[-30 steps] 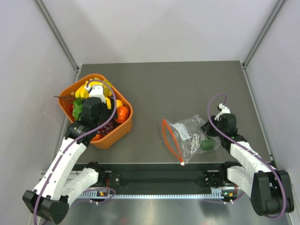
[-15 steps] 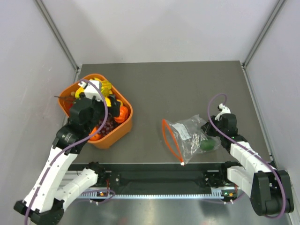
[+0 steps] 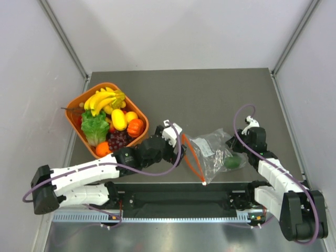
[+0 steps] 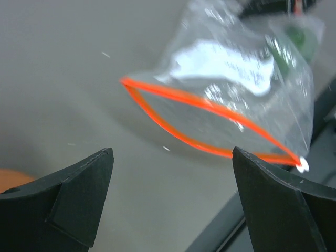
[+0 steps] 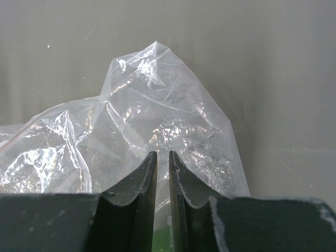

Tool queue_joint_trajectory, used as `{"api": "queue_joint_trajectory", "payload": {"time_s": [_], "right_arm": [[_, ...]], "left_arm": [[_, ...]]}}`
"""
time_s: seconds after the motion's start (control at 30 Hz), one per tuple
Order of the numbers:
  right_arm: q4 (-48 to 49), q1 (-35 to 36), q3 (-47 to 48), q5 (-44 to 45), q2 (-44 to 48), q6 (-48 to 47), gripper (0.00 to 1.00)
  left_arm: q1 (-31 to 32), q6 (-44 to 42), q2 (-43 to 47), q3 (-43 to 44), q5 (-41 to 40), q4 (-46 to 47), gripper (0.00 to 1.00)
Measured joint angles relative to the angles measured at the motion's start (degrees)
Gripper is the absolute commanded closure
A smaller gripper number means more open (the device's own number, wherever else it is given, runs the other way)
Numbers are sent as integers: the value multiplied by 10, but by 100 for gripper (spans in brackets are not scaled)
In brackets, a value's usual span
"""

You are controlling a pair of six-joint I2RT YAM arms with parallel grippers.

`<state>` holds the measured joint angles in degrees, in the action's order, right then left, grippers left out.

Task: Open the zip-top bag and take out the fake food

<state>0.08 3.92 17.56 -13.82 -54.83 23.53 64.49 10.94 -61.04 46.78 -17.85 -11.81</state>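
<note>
Grey tabletop seen from above: the zip-top bag lies right of centre, its orange zip strip just beside my left gripper. A dark green fruit sits inside the bag, near my right gripper. An orange basket of toy food stands well to the left.

Left wrist view: my fingers are spread wide, and the bag's mouth gapes beyond them.

Right wrist view: my fingers are pressed almost together, with crinkled bag plastic beyond them.

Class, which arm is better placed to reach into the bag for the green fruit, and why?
Left. The left hand, open, faces the gaping orange mouth of the zip-top bag; the right hand is shut above its closed end, near the green fruit.
</note>
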Motion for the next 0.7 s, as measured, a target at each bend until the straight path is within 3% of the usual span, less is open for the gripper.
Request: {"api": "queue_joint_trajectory", "payload": {"time_s": [0.2,0.4,0.63,0.7], "right_arm": [[3,-1,0,-5,-1,0,85],[4,-1,0,-9,-2,0,85],[4,-3,0,-9,-8,0,85],[4,-3,0,-9,-8,0,79]], "left_arm": [[5,22,-35,-110,92,123,3],[13,29,-105,-114,127,208,10],[17,28,-205,-101,131,259,27],[17,26,-228,-95,131,269,28]]}}
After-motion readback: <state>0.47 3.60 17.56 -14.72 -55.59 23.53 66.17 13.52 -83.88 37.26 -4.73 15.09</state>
